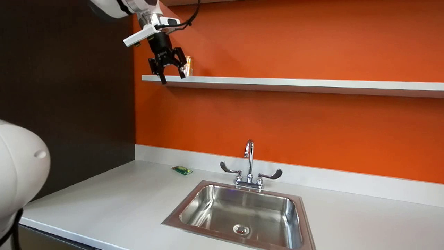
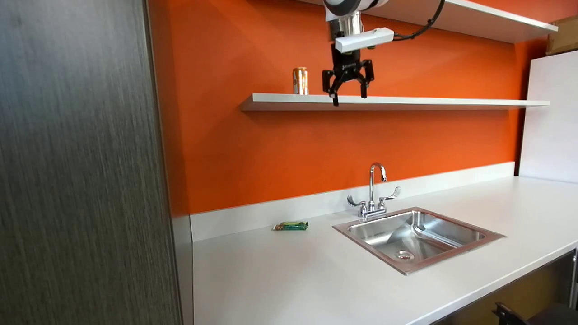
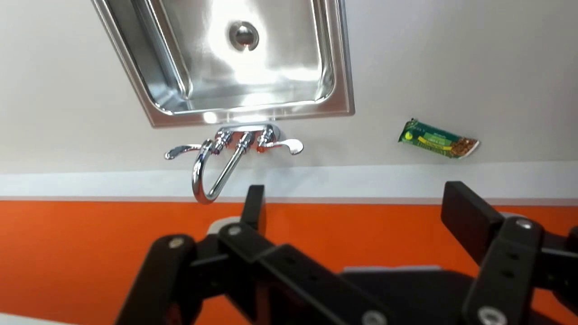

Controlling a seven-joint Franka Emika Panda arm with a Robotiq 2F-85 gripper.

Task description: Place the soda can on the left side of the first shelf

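- In an exterior view, your gripper (image 1: 173,79) hangs before the shelf (image 1: 277,82), jaws wide, holding nothing. It partly hides the soda can (image 1: 189,66), above the back edge of the countertop (image 1: 104,201), toward its left corner.
- In an exterior view, the can stands upright near the shelf's left end, apart from the gripper; placing looks done. Swing toward it and you could topple it onto the packet (image 2: 291,226) near that edge; push inward and you may strike the shelf.
- In the wrist view, the can is out of sight, making a bump likelier. The sink (image 3: 343,90), forward of the back edge, shows its drain (image 3: 244,36); you cannot tell whether the can is full.
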